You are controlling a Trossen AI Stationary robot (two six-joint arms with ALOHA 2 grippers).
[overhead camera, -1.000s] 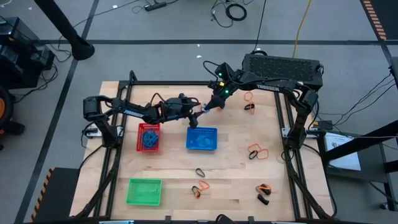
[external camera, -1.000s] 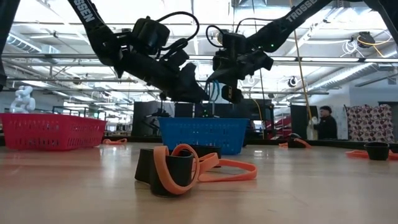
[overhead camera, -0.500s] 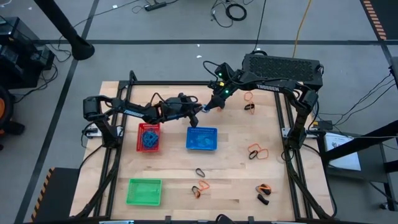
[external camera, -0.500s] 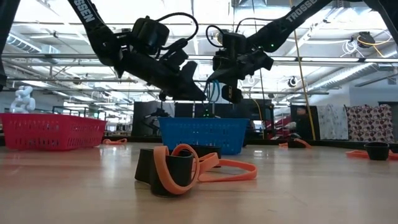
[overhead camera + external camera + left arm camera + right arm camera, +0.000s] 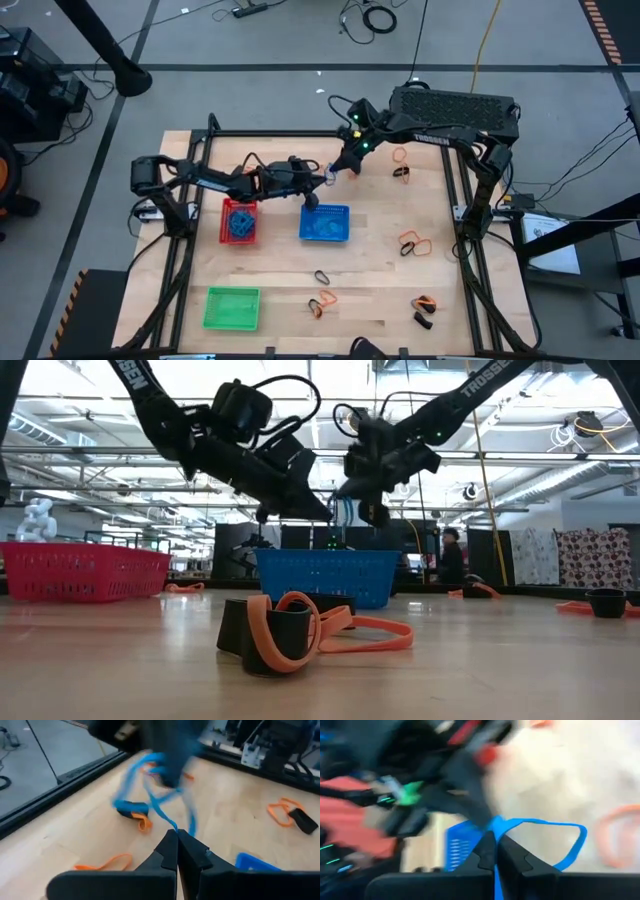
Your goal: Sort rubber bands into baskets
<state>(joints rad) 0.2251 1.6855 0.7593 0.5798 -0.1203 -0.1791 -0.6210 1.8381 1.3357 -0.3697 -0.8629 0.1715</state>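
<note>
A blue rubber band (image 5: 150, 795) hangs in the air between my two grippers, above the table just beyond the far edge of the blue basket (image 5: 325, 224). My left gripper (image 5: 326, 179) and my right gripper (image 5: 335, 171) are both shut on it, tip to tip. In the low view the left gripper (image 5: 318, 512) and the right gripper (image 5: 372, 510) stand well above the blue basket (image 5: 322, 575). The red basket (image 5: 239, 221) holds blue bands. The green basket (image 5: 232, 307) stands near the front left. My left gripper pinches one strand of the blue band (image 5: 173, 826) between its two fingertips, coming almost level from the table's left. From there the band runs in loose curves to the right gripper, clear of the table. My right gripper pinches the blue band (image 5: 496, 827) between its fingertips, slanting down from the table's far right. A loop of it (image 5: 567, 842) stands out beyond the fingers, lifted clear.
Orange and black bands lie scattered: far right (image 5: 401, 172), right (image 5: 412, 243), and near the front edge (image 5: 322, 303) (image 5: 424, 304). One black band (image 5: 322, 275) lies below the blue basket. An orange and black pair (image 5: 285, 630) lies close to the low camera.
My left gripper has shut its fingers on the blue band right beside the right gripper's tips. The right gripper has kept its hold and its place, and the band has stayed in the air.
</note>
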